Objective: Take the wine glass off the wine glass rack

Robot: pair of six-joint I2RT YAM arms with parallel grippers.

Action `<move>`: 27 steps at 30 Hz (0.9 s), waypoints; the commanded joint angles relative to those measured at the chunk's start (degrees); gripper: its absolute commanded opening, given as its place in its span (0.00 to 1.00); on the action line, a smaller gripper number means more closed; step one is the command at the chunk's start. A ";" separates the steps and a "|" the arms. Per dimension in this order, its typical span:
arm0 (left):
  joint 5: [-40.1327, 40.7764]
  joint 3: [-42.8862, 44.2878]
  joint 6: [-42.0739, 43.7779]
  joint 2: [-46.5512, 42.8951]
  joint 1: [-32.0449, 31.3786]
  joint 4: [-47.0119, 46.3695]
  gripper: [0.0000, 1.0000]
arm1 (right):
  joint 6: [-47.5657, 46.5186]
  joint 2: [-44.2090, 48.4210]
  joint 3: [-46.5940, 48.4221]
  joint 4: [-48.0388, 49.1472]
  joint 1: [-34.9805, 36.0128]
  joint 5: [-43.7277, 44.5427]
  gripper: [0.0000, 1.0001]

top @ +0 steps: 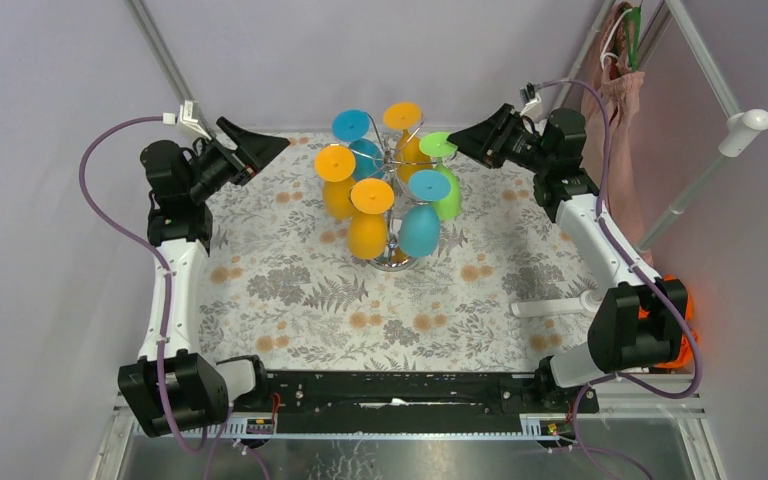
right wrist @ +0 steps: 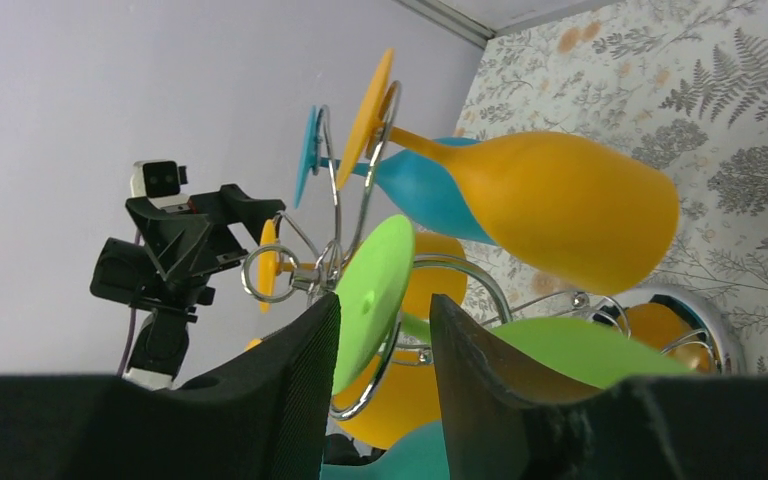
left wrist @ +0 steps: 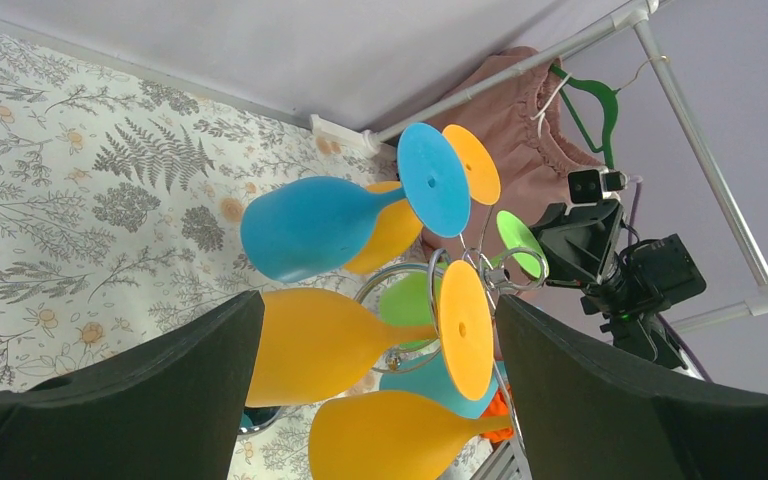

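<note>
The wine glass rack (top: 391,262) stands mid-table, a silver wire stand with several coloured glasses hanging upside down. The green wine glass (top: 438,145) hangs on its right side. My right gripper (top: 459,139) is at the green glass's foot. In the right wrist view the green foot disc (right wrist: 370,290) stands between the parted fingers of the right gripper (right wrist: 385,305), near the left pad; the rack's wire loops (right wrist: 260,272) are just behind. My left gripper (top: 278,146) is wide open and empty, left of the rack, facing an orange glass (left wrist: 330,340) without touching it.
A floral cloth (top: 290,290) covers the table. A white pipe rail (top: 750,125) with a pink garment (top: 620,85) stands at the back right. A white tube (top: 560,305) lies on the cloth near the right arm. Purple walls close the back and sides.
</note>
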State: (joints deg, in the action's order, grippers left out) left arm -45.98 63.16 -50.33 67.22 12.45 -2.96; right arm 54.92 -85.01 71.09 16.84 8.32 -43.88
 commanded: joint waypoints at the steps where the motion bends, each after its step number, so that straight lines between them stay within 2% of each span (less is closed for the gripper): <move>1: 0.36 -1.00 1.13 -0.47 0.70 -0.15 0.94 | -2.82 0.73 2.90 -2.89 0.46 1.22 0.45; 5: 0.37 -1.40 0.80 -0.52 0.74 -0.55 0.94 | -3.14 0.68 2.17 -3.37 0.47 1.44 0.32; 14: 0.37 -1.65 0.68 -0.59 0.74 -0.47 0.94 | -2.32 2.18 2.01 -2.91 0.45 3.18 0.21; 17: 0.49 -1.77 0.67 -0.88 0.78 -0.56 0.94 | -2.19 2.48 2.98 -3.36 0.47 3.62 0.12; 19: 0.65 -1.79 0.82 -0.95 0.74 -0.43 0.94 | -1.69 2.59 3.45 -3.34 0.47 3.97 0.01; 27: 0.47 -1.59 1.00 -0.61 0.76 -0.09 0.92 | 1.85 2.79 5.98 -5.96 0.47 5.77 0.00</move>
State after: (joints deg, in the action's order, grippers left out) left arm -45.80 62.11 -50.33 67.20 12.82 -2.96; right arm 54.72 -83.94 73.38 12.23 8.51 -39.97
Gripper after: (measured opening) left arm 0.929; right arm 0.022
